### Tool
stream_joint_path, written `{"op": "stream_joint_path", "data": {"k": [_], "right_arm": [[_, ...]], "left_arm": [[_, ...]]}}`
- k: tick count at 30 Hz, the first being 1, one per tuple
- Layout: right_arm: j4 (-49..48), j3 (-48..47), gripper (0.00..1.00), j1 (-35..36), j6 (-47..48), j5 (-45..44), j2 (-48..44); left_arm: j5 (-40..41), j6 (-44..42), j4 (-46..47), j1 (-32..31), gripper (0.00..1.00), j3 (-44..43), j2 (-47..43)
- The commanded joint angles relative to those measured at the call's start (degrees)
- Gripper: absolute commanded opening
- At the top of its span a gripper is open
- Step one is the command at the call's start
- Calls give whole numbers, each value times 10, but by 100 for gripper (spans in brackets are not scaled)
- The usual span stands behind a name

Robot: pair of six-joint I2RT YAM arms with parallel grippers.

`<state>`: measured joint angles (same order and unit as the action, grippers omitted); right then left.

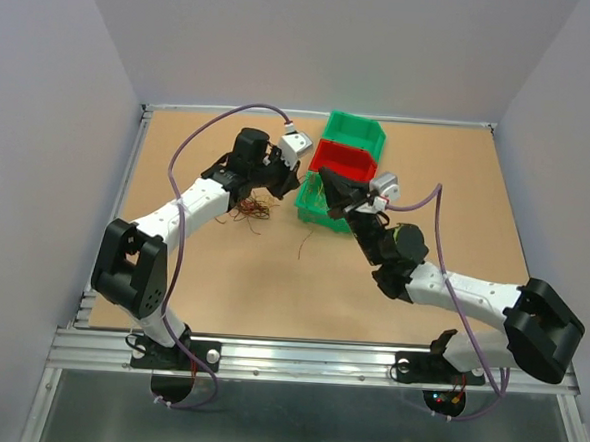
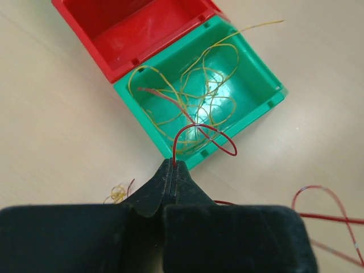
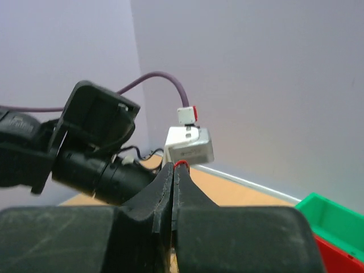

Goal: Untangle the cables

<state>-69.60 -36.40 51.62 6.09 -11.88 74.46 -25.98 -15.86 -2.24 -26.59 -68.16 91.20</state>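
Observation:
My left gripper is shut on a thin red cable that loops up from its tips over the near corner of a green bin. Several yellow cables lie tangled in that bin. My right gripper is shut on a red cable, a small loop of which shows at its tips. In the top view the left gripper and right gripper face each other beside the bins. A red-brown and yellow clump of cables lies on the table under the left wrist.
A red bin stands behind the green one, and a second green bin behind that. A small yellow clump lies on the table and a red loop hangs in the air. A loose strand hangs over mid-table. Grey walls close in the table.

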Motion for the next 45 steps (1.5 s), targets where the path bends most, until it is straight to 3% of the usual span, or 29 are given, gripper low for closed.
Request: {"op": "stream_joint_path", "data": {"k": [1,5,8,14,17,23,28,30,33,37,41,42,45], "right_arm": [[84,-124,1,-22,-4,-27,-3],[139,-154,1,-59,-20,-31,16],[205,-190,1,-115,-89,-6,27],[308,-292,1,-242,-193,148,92],[328,-329,1,-267,-208,204,125],[327,-418,1,-356,-267,373,216],[328,-442,1,-368,-238,411,254],[326,-448,0,-370,-220,423,269],[315,-466,1,-377,-212,442,306],[281,-495,0,-393,-230,477,367],[239,-518,1,-409,-267,505,403],[232,-532,1,-417,-285,517,422],[201,-553,1,-430,-323,532,448]], "left_arm": [[-19,-8,20,-3,2,-15,-2],[-20,-2,46,-5,5,-9,1],[-11,9,80,-5,6,5,-4],[-13,35,126,-6,14,-9,14],[-3,42,131,-12,14,-37,39],[18,21,95,-36,14,-181,175],[72,-1,28,-46,14,-334,280],[91,-8,-40,-46,13,-434,344],[113,-22,-98,-47,13,-507,398],[120,-23,-81,-47,16,-464,389],[121,-14,-61,-47,28,-423,347],[119,-3,-43,-46,35,-396,324],[105,16,-18,-42,39,-356,292]]}}
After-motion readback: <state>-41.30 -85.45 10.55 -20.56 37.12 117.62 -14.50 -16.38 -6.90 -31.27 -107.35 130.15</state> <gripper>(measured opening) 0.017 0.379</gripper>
